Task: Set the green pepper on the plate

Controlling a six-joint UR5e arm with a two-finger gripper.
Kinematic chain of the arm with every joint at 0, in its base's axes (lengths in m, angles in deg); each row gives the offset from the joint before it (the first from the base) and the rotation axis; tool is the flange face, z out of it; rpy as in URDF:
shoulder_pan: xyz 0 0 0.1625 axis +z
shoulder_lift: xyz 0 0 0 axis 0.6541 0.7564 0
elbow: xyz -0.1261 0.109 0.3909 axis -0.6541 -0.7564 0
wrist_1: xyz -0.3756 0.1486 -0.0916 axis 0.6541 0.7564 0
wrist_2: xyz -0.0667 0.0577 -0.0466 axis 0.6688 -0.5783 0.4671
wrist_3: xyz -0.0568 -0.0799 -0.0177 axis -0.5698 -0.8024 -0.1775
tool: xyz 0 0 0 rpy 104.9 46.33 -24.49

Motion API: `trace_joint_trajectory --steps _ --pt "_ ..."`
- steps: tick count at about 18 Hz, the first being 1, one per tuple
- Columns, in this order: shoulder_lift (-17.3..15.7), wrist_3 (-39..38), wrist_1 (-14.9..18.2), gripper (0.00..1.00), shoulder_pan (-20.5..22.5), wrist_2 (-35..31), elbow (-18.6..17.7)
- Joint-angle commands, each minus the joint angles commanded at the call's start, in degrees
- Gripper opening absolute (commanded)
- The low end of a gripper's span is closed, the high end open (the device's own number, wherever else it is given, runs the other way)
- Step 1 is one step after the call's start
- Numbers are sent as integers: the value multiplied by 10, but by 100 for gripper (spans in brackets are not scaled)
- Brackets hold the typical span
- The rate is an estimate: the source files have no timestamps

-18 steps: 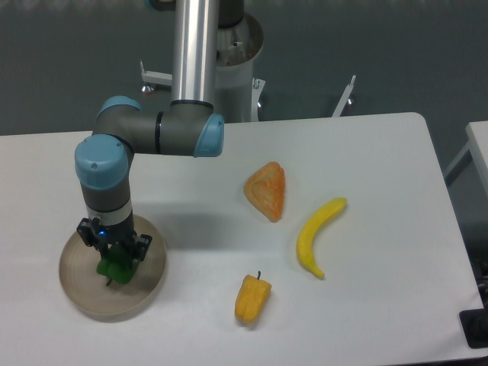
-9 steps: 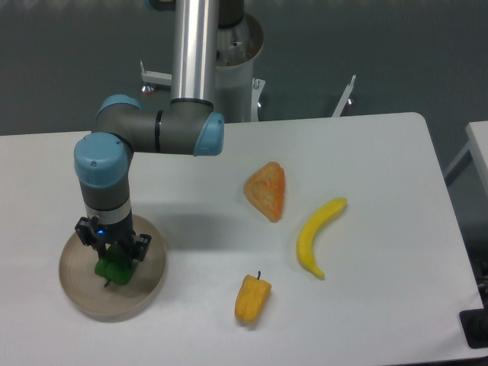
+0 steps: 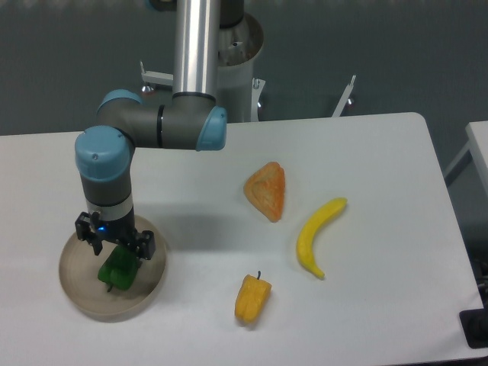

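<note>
Since a moment ago the gripper [image 3: 116, 249] has risen a little and its fingers have spread, leaving the pepper [image 3: 117, 268] lying free on the plate [image 3: 80, 286]; earlier the fingers were closed around it. Now the jaws stand apart, one finger at each side above the pepper, and whether they touch it cannot be told.

At the left of the table [image 3: 366, 168], the plate sits near the front edge. The pepper rests on it, a little right of its middle, directly under the gripper and just below the fingertips. It lies tilted, its long axis running from upper right to lower left, with the short dark stem at the lower end, pointing toward the front of the table.

Above it the arm [image 3: 152, 126] comes down from a vertical silver column, bends through a grey elbow with blue caps, and drops its wrist straight down over the plate, the gripper pointing at the plate.

Further right, well apart from the plate, lie an orange wedge [image 3: 267, 191], a yellow pepper [image 3: 252, 297] in front of it, and a banana [image 3: 316, 236] curved from upper right to lower left.
</note>
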State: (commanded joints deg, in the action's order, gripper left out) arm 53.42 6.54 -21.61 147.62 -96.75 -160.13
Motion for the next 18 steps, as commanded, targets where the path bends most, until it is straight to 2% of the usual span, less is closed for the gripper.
trace_joint_trajectory --steps 5,11,15,18 --pt "-8 130 2 94 86 -12 5" --pt "-4 279 2 96 163 -30 19" --pt "2 357 2 99 197 -47 29" --pt "5 369 2 99 208 -60 33"
